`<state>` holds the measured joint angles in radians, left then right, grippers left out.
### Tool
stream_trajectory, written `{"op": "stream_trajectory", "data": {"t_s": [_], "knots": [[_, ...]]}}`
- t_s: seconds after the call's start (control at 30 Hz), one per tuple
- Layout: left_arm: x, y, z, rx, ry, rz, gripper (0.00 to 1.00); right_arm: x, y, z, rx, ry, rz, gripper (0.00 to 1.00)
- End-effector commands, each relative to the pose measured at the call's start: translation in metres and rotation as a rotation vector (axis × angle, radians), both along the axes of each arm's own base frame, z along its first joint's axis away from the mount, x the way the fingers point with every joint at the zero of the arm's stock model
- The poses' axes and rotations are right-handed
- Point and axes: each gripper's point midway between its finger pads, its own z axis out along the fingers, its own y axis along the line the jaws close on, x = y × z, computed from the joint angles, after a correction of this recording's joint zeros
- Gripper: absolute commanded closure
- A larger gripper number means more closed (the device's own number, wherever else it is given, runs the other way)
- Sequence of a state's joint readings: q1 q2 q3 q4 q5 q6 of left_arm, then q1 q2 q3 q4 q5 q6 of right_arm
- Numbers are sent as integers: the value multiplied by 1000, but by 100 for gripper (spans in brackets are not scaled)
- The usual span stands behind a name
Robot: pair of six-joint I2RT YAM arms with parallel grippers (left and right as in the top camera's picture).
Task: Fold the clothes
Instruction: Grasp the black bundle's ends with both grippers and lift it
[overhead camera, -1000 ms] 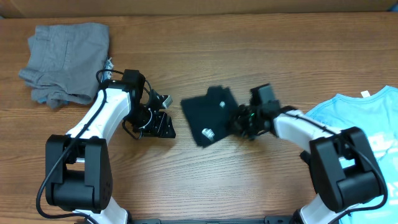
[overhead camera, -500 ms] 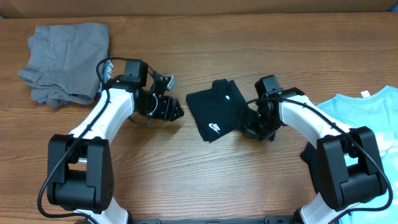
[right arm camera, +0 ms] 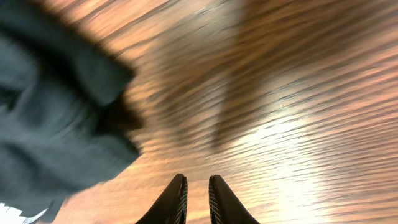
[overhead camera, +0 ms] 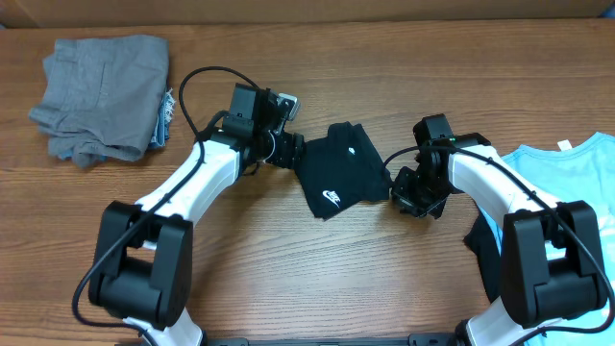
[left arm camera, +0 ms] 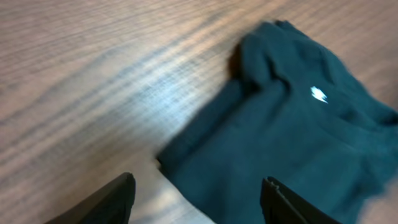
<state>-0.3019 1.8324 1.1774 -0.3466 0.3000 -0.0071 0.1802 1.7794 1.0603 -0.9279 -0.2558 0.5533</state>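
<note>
The black T-shirt (overhead camera: 336, 171) lay folded into a small bundle near the middle of the bench (overhead camera: 317, 279), its white logo (overhead camera: 332, 197) facing up near its 6 o'clock edge. The left claw (overhead camera: 293, 152) sat at the bundle's 10 o'clock corner. In the left wrist view its fingers (left arm camera: 115, 198) were spread wide, with the dark cloth (left arm camera: 280, 143) lying ahead of them and between their tips, gripped by neither. The right claw (overhead camera: 408, 197) stood just off the bundle at about 4 o'clock. In the right wrist view its fingers (right arm camera: 177, 196) were barely parted, a thin strip of wood showing between them, and they pinched nothing. The shirt edge there was blurred. A heap of grey garments (overhead camera: 101, 96) sat well apart at 10 o'clock on the bench, and a light blue T-shirt (overhead camera: 562, 192) lay at the 3 o'clock edge.
</note>
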Motion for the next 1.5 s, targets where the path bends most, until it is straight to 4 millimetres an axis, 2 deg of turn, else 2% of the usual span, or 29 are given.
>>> {"op": "stream_trajectory", "data": {"t_s": [0.0,0.13,0.2,0.27,0.37,0.43,0.57,0.63,0.73,0.83,0.93,1.03,1.13,1.2,1.3,1.37,1.4,1.47], "knots": [[15,6,-25,44,4,49,35,6,12,14,71,-49,58,83],[20,-14,-41,-54,14,-4,39,5,12,14,70,-48,58,83],[18,-26,-46,-127,43,-21,44,5,12,14,70,-44,58,83],[8,-35,-50,-182,95,-44,55,4,12,13,69,-43,57,82],[-13,-38,-54,-210,198,-66,78,8,12,14,71,-59,58,79],[-30,-34,-57,-218,298,-42,80,18,14,14,78,-103,59,78],[-76,-15,-60,-186,529,11,74,54,19,19,90,-255,62,78],[-89,-6,-58,-169,590,25,68,62,21,21,96,-290,64,78],[-96,5,-52,-155,606,12,60,63,20,22,94,-307,105,78],[-89,14,-43,-152,568,26,55,57,19,26,103,-300,150,80],[-67,20,-28,-183,461,37,50,54,33,47,189,-362,247,80],[-43,19,-16,-215,343,28,36,50,49,78,275,-446,313,79],[-35,13,-14,-222,298,12,25,44,55,91,287,-464,325,74],[-34,5,-15,-229,290,-11,20,40,59,90,292,-444,314,72],[-34,-14,-20,-242,269,-63,15,35,63,79,276,-405,297,72],[-35,-24,-27,-232,268,-86,14,33,55,63,201,-355,220,73],[-38,-30,-35,-232,286,-90,13,30,46,45,125,-303,153,73],[-42,-34,-47,-229,326,-80,14,27,40,28,83,-253,115,73]]}}
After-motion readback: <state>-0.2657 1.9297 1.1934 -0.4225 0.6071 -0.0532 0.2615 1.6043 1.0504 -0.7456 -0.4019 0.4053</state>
